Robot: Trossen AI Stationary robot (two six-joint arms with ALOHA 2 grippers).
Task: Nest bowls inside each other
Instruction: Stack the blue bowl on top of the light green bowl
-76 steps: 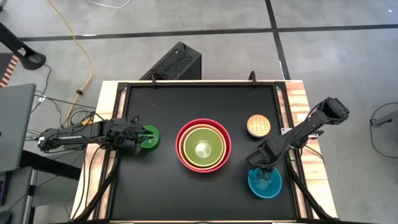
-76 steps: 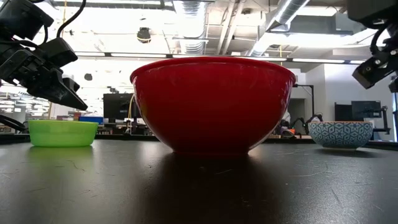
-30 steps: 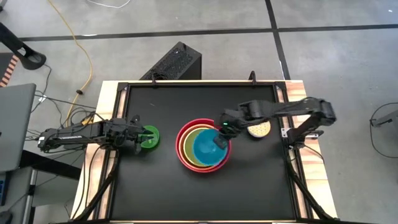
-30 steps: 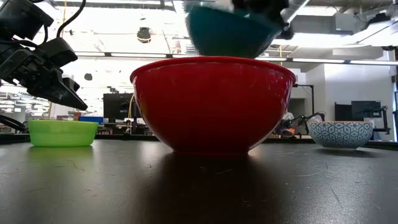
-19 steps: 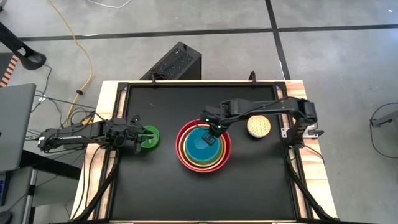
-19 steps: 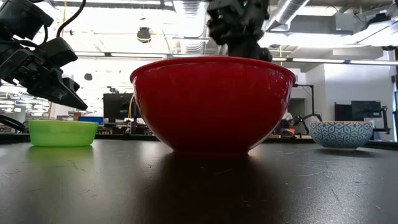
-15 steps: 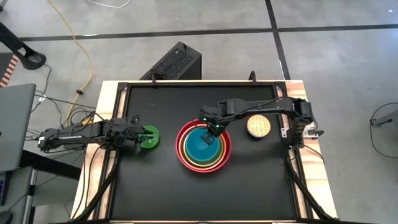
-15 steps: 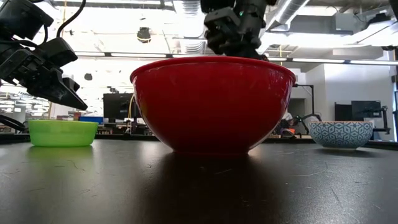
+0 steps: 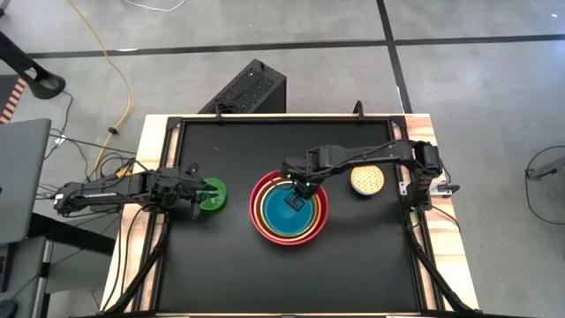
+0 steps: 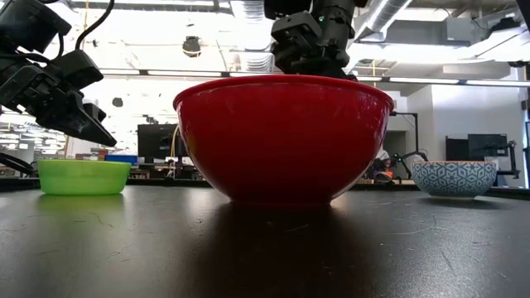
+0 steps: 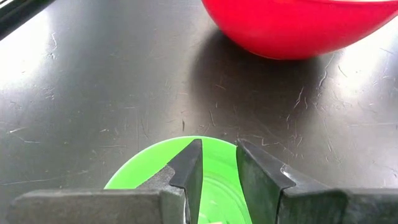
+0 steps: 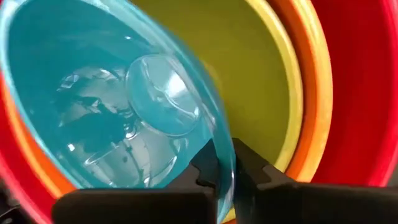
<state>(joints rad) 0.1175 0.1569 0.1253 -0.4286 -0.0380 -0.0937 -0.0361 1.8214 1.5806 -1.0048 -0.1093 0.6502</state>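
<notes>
A red-pink bowl (image 9: 254,205) (image 10: 281,141) stands mid-table, with an orange bowl (image 9: 259,217) and a lime green bowl (image 12: 249,68) nested in it. The teal blue bowl (image 9: 287,212) (image 12: 124,112) sits innermost. My right gripper (image 9: 298,196) (image 12: 225,149) reaches down into the stack and is shut on the teal bowl. A speckled pale yellow bowl (image 9: 366,179) (image 10: 454,178) stands on its base to the right. My left gripper (image 9: 199,193) (image 11: 219,144) hovers over the small bright green bowl (image 9: 213,195) (image 11: 140,174). Only a narrow gap shows between its fingers, and they hold nothing. My right gripper pinches the teal bowl's rim (image 12: 225,163) on the side toward the table's far right. One finger (image 12: 205,169) is inside the bowl and the other (image 12: 261,173) outside. The fingers come steeply from above. The bowl sits low inside the lime green bowl, slightly tilted.
A black box (image 9: 249,88) stands beyond the far edge. A grey laptop (image 9: 18,177) lies off the left side. Wooden strips (image 9: 433,150) border the black mat (image 9: 265,274), which shows bare room along the near side.
My right gripper has moved toward the table's left and down, tipping steeper. It has lowered the teal bowl from above the red bowl's rim into the nested stack, where it now sits out of the low view.
</notes>
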